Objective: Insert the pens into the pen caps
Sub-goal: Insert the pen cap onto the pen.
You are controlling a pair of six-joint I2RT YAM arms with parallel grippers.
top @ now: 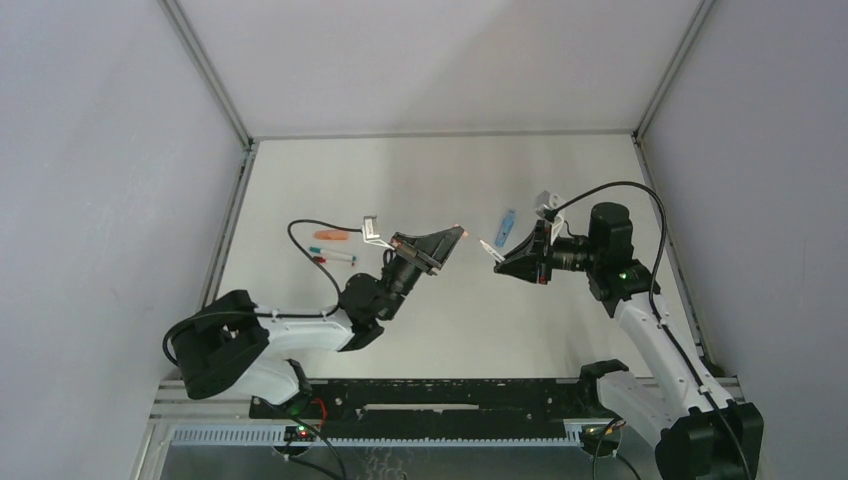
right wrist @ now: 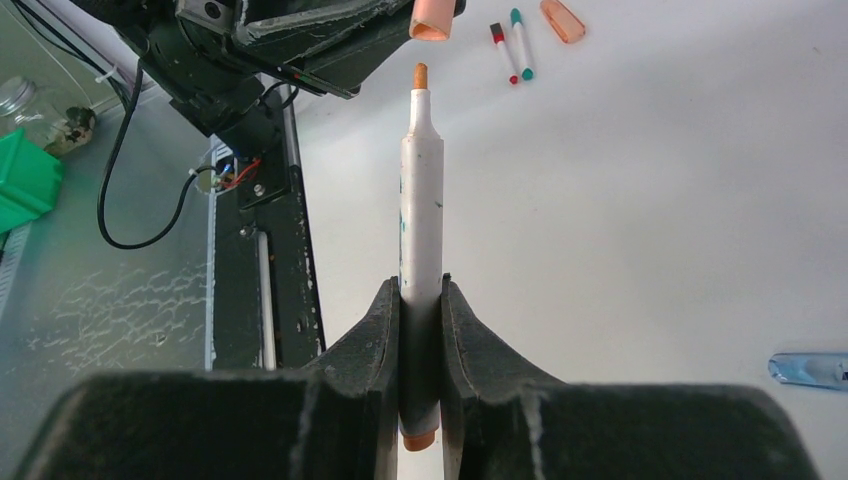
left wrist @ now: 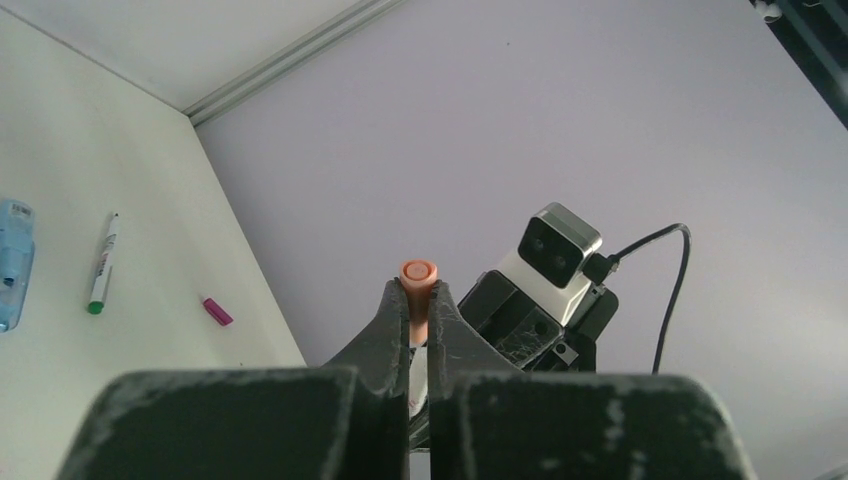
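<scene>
so the left gripper (left wrist: pixel 420 300) is clamping the salmon cap (left wrist: pixel 420 272), right gripper (right wrist: pixel 421 290) is gripping a white pen (right wrist: pixel 421 190), tip seemingly hovering just short.

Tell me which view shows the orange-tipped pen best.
Right wrist: the pen runs its full length up the frame, its orange tip just short of the salmon cap. Top external shows only a tiny sliver of it. Left wrist doesn't show it clearly.

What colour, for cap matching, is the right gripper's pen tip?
Orange tip on the pen; clearest in the right wrist view.
</scene>
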